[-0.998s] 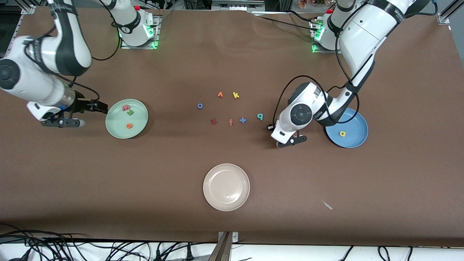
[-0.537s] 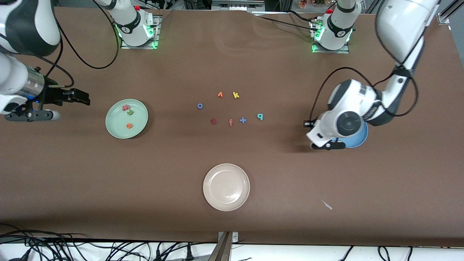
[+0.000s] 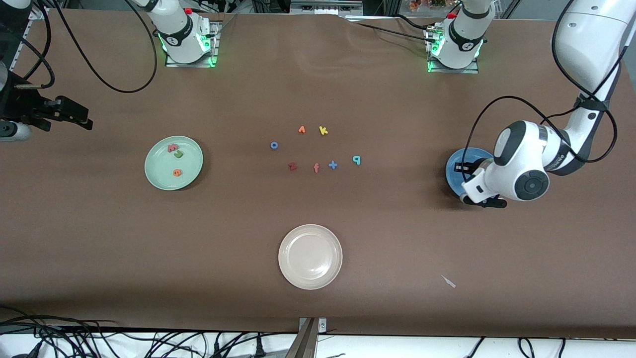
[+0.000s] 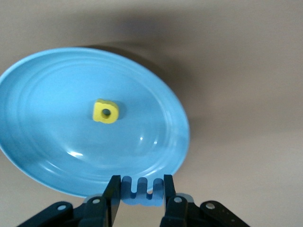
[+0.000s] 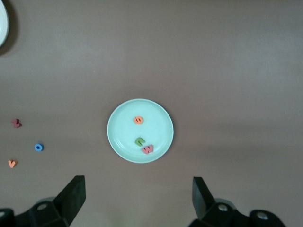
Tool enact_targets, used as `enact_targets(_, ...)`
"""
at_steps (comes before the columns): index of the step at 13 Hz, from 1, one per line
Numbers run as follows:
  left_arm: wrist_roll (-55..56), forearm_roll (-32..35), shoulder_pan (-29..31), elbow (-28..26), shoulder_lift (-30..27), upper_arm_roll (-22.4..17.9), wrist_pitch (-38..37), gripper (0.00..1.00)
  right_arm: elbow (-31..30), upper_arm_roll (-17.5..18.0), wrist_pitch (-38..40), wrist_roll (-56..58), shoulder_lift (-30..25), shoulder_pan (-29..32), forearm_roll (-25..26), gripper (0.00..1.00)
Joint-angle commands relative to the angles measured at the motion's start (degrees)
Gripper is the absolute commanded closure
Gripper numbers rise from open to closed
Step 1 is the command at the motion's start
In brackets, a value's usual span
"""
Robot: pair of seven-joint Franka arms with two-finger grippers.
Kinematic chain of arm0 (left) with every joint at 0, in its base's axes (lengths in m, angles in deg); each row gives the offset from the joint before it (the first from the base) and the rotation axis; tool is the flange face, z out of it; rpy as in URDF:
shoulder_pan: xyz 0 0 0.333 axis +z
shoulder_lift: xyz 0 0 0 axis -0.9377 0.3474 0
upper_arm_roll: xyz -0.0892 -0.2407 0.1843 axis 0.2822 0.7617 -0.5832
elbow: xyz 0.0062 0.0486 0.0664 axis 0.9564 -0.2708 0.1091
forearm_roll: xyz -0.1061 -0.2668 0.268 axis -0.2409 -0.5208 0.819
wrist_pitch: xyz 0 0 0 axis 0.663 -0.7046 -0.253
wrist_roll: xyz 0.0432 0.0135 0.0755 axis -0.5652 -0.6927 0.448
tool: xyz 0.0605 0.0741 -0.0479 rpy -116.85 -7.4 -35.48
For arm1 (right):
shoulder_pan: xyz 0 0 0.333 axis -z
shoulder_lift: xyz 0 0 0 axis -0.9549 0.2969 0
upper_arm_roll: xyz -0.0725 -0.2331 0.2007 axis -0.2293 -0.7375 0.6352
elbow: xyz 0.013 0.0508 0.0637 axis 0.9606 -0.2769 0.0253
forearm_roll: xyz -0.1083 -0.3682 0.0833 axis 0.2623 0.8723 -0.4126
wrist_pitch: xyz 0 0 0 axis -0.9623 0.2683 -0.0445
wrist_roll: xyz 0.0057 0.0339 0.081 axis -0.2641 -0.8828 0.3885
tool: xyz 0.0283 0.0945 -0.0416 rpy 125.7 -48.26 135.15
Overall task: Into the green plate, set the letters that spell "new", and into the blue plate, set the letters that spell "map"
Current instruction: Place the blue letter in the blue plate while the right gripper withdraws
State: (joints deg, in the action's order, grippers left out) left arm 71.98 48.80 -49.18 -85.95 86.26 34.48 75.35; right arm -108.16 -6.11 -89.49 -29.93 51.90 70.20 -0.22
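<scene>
Between the left gripper's (image 4: 140, 189) fingers (image 4: 112, 194) sits the blue m (image 4: 141, 191), pinched at its sides and held over the rim of the blue plate (image 4: 42, 156), where the yellow a (image 4: 105, 111) already lies. A second ago this gripper hung over bare bench (image 3: 397, 238) beside the scattered letters; it has since travelled to the plate, so release is likely next. The teal p (image 3: 356, 159) remains on the bench among the spare letters. The right gripper (image 5: 137, 198), fingers spread wide and empty, has drawn back toward its end of the bench from the green plate (image 3: 191, 171), which carries the green n (image 3: 178, 154), orange e (image 3: 177, 172) and salmon-red w (image 3: 172, 147). In the front view the left arm hides the m and most of the blue plate.
</scene>
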Motion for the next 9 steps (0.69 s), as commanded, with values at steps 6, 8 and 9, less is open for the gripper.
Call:
enact_targets(6,-1.87,1.08,2.44,0.56,2.25,0.74,1.89,0.01,-4.12,7.02,-1.91,-0.07,-4.24,6.9,1.08,0.0)
enact_targets(8,-1.17,0.72,2.18,1.35,0.85,1.7,1.45,0.0,-4.03,8.36,-1.9,-0.07,-4.5,7.54,1.16,0.0)
enact_targets(9,-0.56,0.63,2.01,1.79,-0.11,3.45,-0.3,0.0,-3.95,8.1,-1.82,-0.16,-4.51,6.93,1.16,0.0)
